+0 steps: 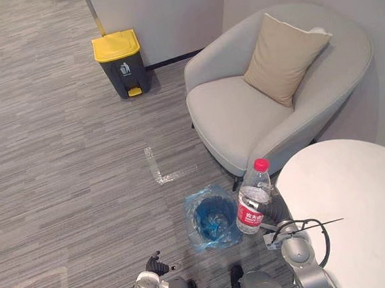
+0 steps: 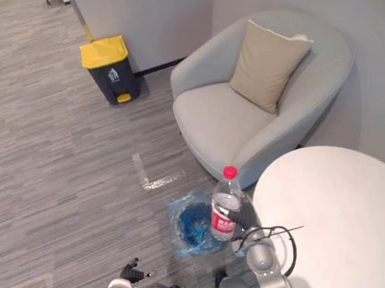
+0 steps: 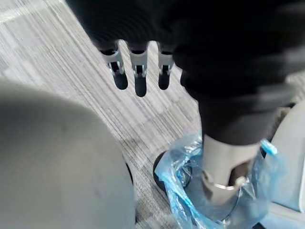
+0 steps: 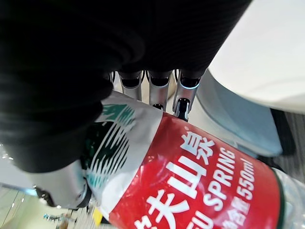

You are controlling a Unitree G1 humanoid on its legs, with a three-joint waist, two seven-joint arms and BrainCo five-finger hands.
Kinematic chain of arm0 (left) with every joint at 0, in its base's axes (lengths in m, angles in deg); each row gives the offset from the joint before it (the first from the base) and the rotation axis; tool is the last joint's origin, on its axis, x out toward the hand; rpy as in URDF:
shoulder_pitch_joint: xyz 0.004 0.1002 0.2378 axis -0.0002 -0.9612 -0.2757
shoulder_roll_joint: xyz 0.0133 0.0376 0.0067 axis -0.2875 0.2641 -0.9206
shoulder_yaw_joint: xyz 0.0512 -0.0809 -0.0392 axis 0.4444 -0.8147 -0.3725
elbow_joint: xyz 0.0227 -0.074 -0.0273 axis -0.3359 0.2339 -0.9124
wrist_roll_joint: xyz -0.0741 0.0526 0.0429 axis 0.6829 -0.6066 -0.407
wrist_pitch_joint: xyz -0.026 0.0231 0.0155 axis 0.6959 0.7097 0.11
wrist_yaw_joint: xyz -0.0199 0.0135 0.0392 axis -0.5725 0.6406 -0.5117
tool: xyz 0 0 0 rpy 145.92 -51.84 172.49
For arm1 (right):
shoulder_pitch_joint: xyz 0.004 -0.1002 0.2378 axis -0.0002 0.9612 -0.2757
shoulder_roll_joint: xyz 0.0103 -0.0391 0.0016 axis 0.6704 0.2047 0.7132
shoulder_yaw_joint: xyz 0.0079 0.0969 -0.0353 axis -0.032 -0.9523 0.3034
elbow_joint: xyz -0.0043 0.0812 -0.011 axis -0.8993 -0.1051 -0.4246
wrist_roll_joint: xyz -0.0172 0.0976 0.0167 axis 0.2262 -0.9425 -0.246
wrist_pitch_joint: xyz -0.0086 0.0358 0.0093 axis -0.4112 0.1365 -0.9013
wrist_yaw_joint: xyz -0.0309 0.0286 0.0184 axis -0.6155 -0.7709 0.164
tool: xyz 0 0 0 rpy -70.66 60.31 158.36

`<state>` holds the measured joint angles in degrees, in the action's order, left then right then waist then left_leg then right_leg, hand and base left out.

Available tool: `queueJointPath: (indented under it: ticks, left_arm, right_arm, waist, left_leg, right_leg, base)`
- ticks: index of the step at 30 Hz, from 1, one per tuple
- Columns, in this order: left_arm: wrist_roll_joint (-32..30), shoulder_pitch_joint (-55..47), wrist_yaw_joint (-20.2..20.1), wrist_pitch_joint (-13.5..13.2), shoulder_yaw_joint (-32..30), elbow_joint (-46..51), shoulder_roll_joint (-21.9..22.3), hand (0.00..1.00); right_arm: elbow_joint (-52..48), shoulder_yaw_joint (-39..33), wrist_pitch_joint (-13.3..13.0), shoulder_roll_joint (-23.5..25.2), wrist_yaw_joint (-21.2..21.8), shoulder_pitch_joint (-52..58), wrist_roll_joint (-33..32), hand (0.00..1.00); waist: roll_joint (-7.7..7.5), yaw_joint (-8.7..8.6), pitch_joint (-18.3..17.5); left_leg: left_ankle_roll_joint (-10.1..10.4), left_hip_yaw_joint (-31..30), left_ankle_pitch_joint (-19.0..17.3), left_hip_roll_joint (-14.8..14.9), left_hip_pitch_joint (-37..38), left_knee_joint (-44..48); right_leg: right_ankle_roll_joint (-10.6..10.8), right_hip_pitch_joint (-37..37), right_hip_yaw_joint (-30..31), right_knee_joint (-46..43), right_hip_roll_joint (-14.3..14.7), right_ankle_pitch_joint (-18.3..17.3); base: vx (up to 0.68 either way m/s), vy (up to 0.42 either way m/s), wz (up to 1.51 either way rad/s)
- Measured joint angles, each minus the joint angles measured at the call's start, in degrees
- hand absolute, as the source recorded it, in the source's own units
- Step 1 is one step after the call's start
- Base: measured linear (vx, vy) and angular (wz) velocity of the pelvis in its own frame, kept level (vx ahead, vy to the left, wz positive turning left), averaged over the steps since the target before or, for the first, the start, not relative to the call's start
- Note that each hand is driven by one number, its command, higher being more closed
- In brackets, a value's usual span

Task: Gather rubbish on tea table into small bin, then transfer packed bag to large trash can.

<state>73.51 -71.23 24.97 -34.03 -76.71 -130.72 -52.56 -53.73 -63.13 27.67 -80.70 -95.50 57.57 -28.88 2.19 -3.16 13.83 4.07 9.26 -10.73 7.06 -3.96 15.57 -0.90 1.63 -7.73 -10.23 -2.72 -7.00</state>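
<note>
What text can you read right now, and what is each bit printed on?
"SPRING": white letters on the red label of the water bottle, held in the right hand.
"550ml": on the same label, beside it.
White Chinese characters on that label: partly cut off, not read.
White sign on the front of the large trash can: too small to read.

both head eyes look steeply down, sharing the armchair (image 1: 244, 120), small bin (image 1: 197, 214) and worktop (image 1: 357, 204). left wrist cam looks past its fingers (image 3: 139, 76) onto that bin; right wrist cam sits right against the bottle (image 4: 200, 186).
</note>
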Motion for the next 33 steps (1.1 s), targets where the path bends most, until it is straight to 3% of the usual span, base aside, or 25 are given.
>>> queueJointPath:
  ticks: [1, 6, 12, 14, 16, 21, 28, 33]
  left_arm:
    - [0.01, -0.02, 0.0, 0.0, 0.05, -0.02, 0.16, 0.0]
    - [-0.45, 0.04, 0.1, 0.46, 0.13, -0.28, 0.11, 0.0]
    - [-0.38, 0.1, 0.25, 0.75, 0.03, -0.67, -0.18, 0.0]
    - [0.51, 1.54, 0.74, 0.72, -0.06, -0.67, -0.14, 0.0]
    - [3.15, 4.17, 2.43, 0.5, -1.59, -0.06, 0.12, 0.0]
    - [6.59, 10.43, 4.95, -0.04, -4.67, 1.16, 1.23, 0.0]
    - [11.39, 16.0, 8.25, -0.57, -9.77, 6.52, 4.13, 0.0]
    - [13.97, 22.06, 9.92, -1.14, -12.56, 12.57, 3.77, 0.0]
  right_arm:
    - [0.13, 0.0, -0.01, -0.07, -0.02, -0.14, 0.03, 1.0]
    - [0.34, 2.44, 0.06, 0.41, 0.4, 0.59, 0.2, 1.0]
    - [2.53, 4.49, -0.03, -0.3, 0.15, -2.09, 0.56, 1.0]
    - [5.77, 6.34, -0.01, -1.72, -0.39, -7.42, 2.32, 1.0]
    - [8.84, 8.08, 0.03, -3.51, -0.84, -13.28, 2.49, 1.0]
    - [9.64, 9.12, 1.06, -4.53, -2.64, -18.07, 4.66, 1.0]
    - [9.53, 9.62, 2.53, -4.63, -6.29, -26.75, 6.66, 1.0]
    - [16.72, 8.79, 4.21, -7.0, -10.17, -42.62, 6.69, 1.0]
  waist:
    - [0.07, 0.01, 0.08]
    - [-0.24, 0.23, 0.14]
    - [0.15, 0.39, 0.51]
    - [0.99, 0.17, 2.19]
    - [1.82, 0.25, 6.61]
    - [2.08, 1.67, 12.07]
    - [1.92, 3.36, 12.81]
    - [1.22, 5.54, 15.26]
  left_leg:
    - [-0.08, -0.4, 2.89, -0.13, 0.35, -0.49]
    - [-0.72, 4.16, 3.37, -2.89, 3.45, -2.37]
    - [-1.34, 8.04, 3.66, -3.15, 4.03, -4.77]
    - [-1.81, 9.11, 3.37, -2.53, -0.68, -2.1]
    - [-2.78, 8.72, 2.77, -1.8, -7.11, 2.04]
    - [-3.56, 5.66, 2.47, -0.51, -20.36, 9.38]
    - [-3.53, 3.62, 1.88, 1.77, -39.15, 19.01]
    - [-3.55, 4.18, 2.35, 3.58, -52.22, 24.29]
  right_leg:
    - [0.27, 0.06, 0.61, 0.03, 0.11, -0.03]
    - [3.43, 0.48, 6.19, 2.58, -2.25, 1.9]
    - [4.38, -2.59, 10.32, 3.02, -2.13, 2.62]
    - [4.54, -8.16, 12.28, 0.02, -1.66, 3.16]
    - [4.6, -14.36, 12.68, -3.38, -1.25, 3.22]
    - [4.18, -26.75, 9.54, -11.73, -1.47, 2.29]
    - [3.63, -43.98, 5.1, -22.02, -2.63, -0.06]
    - [3.25, -56.82, 3.46, -28.94, -3.96, -0.78]
  base:
    - [0.12, 0.173, -0.45]
    - [0.08, 0.172, -0.45]
    - [-0.03, 0.029, -0.43]
    - [-0.15, -0.027, -0.41]
    - [-0.24, -0.031, -0.03]
    - [-0.26, -0.044, 0.32]
    - [-0.18, -0.036, 0.39]
    - [-0.11, -0.007, 0.29]
